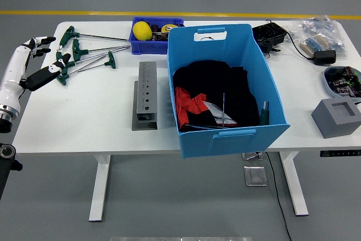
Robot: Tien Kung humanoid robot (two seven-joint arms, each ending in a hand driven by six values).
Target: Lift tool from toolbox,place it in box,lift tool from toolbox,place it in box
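While the left hand (25, 66) hangs at the counter's (84, 111) far left edge, its fingers (42, 40) are loosely spread and hold nothing, the black thumb poking out toward the tools. Just to the right of that thumb lie the green-handled wrenches (79, 55), fanned out on the white counter, the nearest handle close beside the thumb tip, possibly touching; it is hard to tell. Their long steel shafts run away from the hand, left to right and slightly back, pointing toward the small dark-blue bin (155, 40) at the counter's rear, which holds a yellow object (141, 30). So the handles are the near end, and a grasp would likely come across a handle, not along the shaft. Further right stands a grey metal block (145, 97), then the big light-blue box (225, 83), with dark cloth inside and a thin tool against its right wall. The box lies well apart from the hand, clear across the wrenches. The right hand is out of view, so the left is the only one placed to reach.
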